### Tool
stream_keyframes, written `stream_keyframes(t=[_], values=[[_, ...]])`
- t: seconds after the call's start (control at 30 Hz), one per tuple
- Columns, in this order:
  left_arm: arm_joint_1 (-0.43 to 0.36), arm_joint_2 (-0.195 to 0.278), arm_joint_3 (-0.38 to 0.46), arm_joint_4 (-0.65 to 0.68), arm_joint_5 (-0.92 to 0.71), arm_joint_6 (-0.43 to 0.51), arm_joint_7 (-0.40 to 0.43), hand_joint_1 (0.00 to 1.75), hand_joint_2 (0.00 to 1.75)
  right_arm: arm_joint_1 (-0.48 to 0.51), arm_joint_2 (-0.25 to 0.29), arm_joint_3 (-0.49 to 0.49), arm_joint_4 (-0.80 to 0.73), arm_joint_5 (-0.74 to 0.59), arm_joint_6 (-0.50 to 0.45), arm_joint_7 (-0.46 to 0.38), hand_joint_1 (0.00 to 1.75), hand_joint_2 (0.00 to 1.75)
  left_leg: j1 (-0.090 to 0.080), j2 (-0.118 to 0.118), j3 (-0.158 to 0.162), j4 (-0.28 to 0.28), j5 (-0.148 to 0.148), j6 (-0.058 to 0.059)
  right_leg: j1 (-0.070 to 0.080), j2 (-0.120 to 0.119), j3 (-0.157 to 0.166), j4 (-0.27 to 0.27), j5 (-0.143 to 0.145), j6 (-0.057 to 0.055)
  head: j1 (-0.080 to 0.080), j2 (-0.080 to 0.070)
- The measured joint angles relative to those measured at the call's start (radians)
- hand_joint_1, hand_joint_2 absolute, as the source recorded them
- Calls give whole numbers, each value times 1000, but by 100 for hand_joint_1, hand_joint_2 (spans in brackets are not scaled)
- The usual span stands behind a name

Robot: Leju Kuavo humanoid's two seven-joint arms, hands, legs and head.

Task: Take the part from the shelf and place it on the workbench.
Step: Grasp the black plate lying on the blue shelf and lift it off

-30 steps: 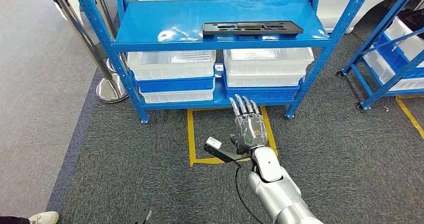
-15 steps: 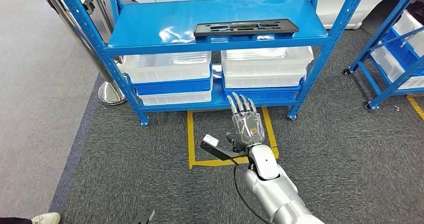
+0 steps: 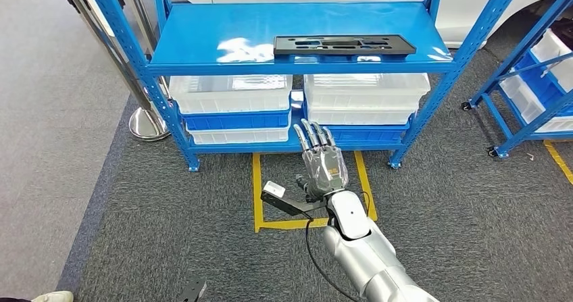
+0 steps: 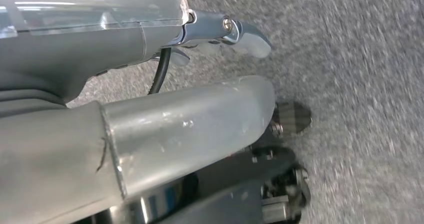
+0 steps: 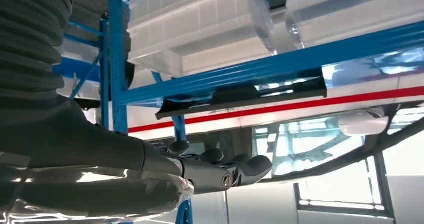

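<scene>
Black part [image 3: 343,44] lies flat, long axis along shelf [image 3: 203,42] front edge; right hand [image 3: 321,164] below it, well apart, fingers spread, empty.

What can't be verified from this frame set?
- Left hand: left wrist view, motion-blurred and so close that its pose is unclear.
- Bins: head view, contents hidden under the shelf.
- Black part: head view, surface details too small.
- Workbench: outside every frame.

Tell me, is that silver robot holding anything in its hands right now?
No. The right hand is stretched out with fingers apart, holding nothing; the long black plastic part lies untouched on the blue metal shelf. The left hand shows nothing in it.
</scene>
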State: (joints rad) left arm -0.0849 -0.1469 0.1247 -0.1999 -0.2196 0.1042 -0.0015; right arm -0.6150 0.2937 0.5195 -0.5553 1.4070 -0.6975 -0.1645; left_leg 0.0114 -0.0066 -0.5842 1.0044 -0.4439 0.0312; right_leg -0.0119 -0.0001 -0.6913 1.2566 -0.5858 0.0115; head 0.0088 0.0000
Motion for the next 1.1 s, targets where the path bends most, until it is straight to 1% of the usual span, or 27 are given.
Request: stream_keyframes(t=[0.03,0.07,0.1,0.13,0.17,0.2,0.23,0.3,0.37,0.4,0.43,0.47,0.5,0.53,0.57,0.6,0.67,0.7,0.73,0.8,0.87,0.9,0.93,0.97,1.03,1.07,1.1], values=[[0,0,0,0,-1,0,0,0,0,1,-3,4,3,1,0,9,0,175,-1,-1,3,1,-3,1,0,0,-32,44,-4,1,0,0],[1,0,0,0,-2,0,0,0,0,2,-6,7,6,2,0,16,0,175,-1,-2,7,2,-8,1,-1,0,-49,56,10,1,0,0],[3,0,0,0,-2,0,0,0,0,2,-10,10,8,4,0,23,0,175,-1,-4,12,3,-13,0,-1,0,-45,29,43,-1,0,0],[3,0,0,0,-3,0,0,0,0,1,-12,11,10,5,0,27,0,175,-2,-5,20,5,-19,-1,0,0,-23,-33,89,-4,0,0],[4,0,0,0,-4,0,0,0,0,-1,-15,12,11,5,0,30,0,175,-2,-6,26,7,-26,-4,2,1,5,-98,125,-9,0,0],[4,0,0,0,-5,0,0,0,0,-3,-17,14,13,5,0,32,0,175,-4,-6,29,10,-32,-8,4,1,30,-157,148,-14,0,0],[3,-1,0,0,-6,0,0,0,0,-5,-19,16,14,5,0,34,0,175,-5,-7,31,12,-36,-13,6,2,45,-192,157,-18,0,0],[1,-1,0,0,-8,0,1,0,0,-7,-23,19,17,6,0,41,0,175,-7,-6,31,10,-40,-24,10,3,53,-210,151,-24,-1,0],[2,-1,0,0,-10,0,2,0,0,-9,-27,20,19,6,0,53,0,175,-7,-4,32,13,-49,-34,5,4,63,-220,150,-30,-2,0],[2,-1,0,0,-11,0,2,0,0,-12,-30,20,19,6,0,59,0,175,-6,-2,24,36,-62,-39,1,3,71,-227,149,-34,-4,0],[2,-1,0,0,-12,0,2,0,0,-14,-33,20,20,5,0,65,0,175,-4,-1,3,78,-83,-45,-3,2,78,-232,148,-38,-5,0],[2,-1,0,0,-13,0,2,0,0,-16,-38,20,20,4,0,70,0,175,-2,0,-29,139,-107,-50,-3,0,83,-234,145,-41,-7,0],[3,-1,0,0,-14,0,2,0,0,-17,-43,20,20,3,0,72,0,175,0,0,-70,208,-130,-54,-3,-1,85,-234,142,-43,-8,0],[5,-1,0,0,-16,0,3,0,0,-17,-48,19,20,3,0,75,0,175,3,0,-105,262,-141,-57,-3,-1,88,-234,139,-44,-8,0],[7,0,0,0,-18,0,3,0,0,-16,-53,18,20,3,0,77,0,175,5,0,-127,287,-134,-60,-4,0,91,-233,135,-43,-8,0],[9,0,0,0,-20,0,3,0,0,-16,-58,15,20,3,0,79,0,175,8,1,-130,272,-106,-62,-5,1,96,-232,130,-41,-8,0],[10,1,0,0,-24,0,3,0,0,-16,-66,7,19,4,0,82,0,175,12,2,-87,154,-21,-65,-9,2,110,-228,117,-32,-8,0],[9,2,1,1,-26,0,3,0,0,-17,-69,2,18,4,0,82,0,175,10,3,-60,92,8,-64,-9,3,115,-225,110,-26,-9,0],[8,2,1,1,-27,0,3,0,0,-18,-72,-1,16,4,0,82,0,175,8,4,-41,51,19,-60,-8,4,117,-223,106,-20,-9,0],[7,2,1,2,-29,-1,3,0,0,-19,-77,-7,14,4,0,81,0,175,2,3,-30,27,10,-45,-4,4,115,-223,102,-9,-9,0],[8,3,1,2,-30,-1,3,0,0,-20,-80,-10,11,4,0,81,0,175,3,1,-27,22,6,-29,-6,3,116,-221,96,1,-9,0],[8,3,1,2,-31,-1,3,0,0,-21,-82,-12,9,5,-1,81,0,175,3,1,-23,20,4,-21,-8,3,110,-205,86,5,-9,0],[7,3,1,2,-31,-1,2,0,0,-23,-83,-14,6,5,-1,81,0,175,4,1,-19,17,2,-13,-9,2,92,-168,69,8,-9,0],[5,3,1,2,-31,-1,2,0,0,-24,-86,-17,5,5,-1,82,0,175,3,1,-16,16,0,-7,-9,2,61,-109,45,10,-8,0],[3,3,1,2,-32,-2,1,0,0,-23,-91,-21,5,5,-1,82,0,175,-2,1,-10,17,-7,4,-8,2,-21,25,2,11,-8,0],[3,3,1,2,-32,-3,1,0,0,-20,-93,-22,5,6,-1,82,0,175,-5,0,-6,17,-11,6,-7,2,-51,65,1,9,-8,0],[4,3,1,2,-32,-3,1,0,0,-17,-95,-23,6,7,-1,83,0,175,-8,-2,0,17,-15,8,-6,2,-62,64,22,6,-8,0]])
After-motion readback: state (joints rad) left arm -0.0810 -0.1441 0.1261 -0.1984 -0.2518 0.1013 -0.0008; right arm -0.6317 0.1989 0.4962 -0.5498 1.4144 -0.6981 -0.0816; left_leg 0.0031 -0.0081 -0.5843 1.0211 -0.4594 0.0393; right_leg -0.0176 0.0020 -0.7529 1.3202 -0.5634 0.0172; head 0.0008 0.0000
